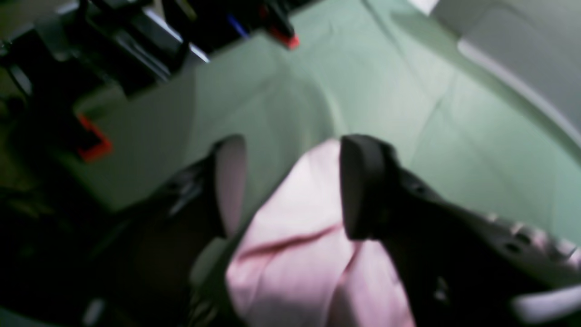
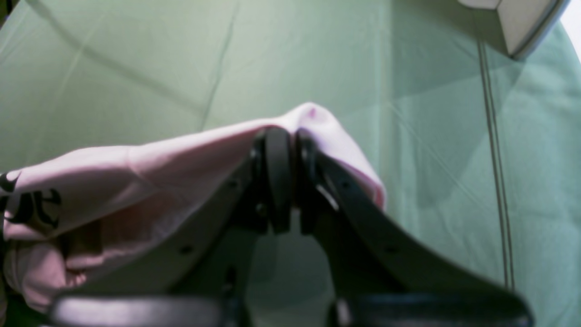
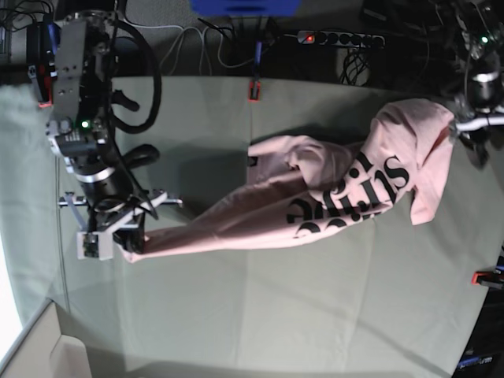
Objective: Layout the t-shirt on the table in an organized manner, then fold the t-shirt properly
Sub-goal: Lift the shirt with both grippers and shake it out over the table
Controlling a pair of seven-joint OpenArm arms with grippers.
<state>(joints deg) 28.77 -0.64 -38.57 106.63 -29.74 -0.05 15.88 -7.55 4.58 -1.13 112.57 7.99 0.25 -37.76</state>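
The pale pink t-shirt [image 3: 268, 220] is stretched in a slack band across the grey-green table [image 3: 315, 315], its black lettering [image 3: 354, 197] facing up. On the base view's left, my right gripper [image 3: 126, 246] holds one end; in the right wrist view its fingers [image 2: 278, 177] are shut on a pinch of the t-shirt [image 2: 136, 172] above the table [image 2: 136, 59]. On the base view's right, my left gripper [image 3: 468, 130] is at the other end. In the left wrist view the left gripper [image 1: 295, 181] stands open, and the pink t-shirt [image 1: 295, 254] shows between and below its spread fingers.
Red clamps [image 3: 253, 90] [image 3: 487, 277] grip the table's edges, also seen as red clamps [image 1: 290, 41] [image 1: 93, 143] by the left wrist. A power strip [image 3: 339, 38] and cables lie beyond the far edge. A white box [image 3: 31, 346] sits at the lower left corner.
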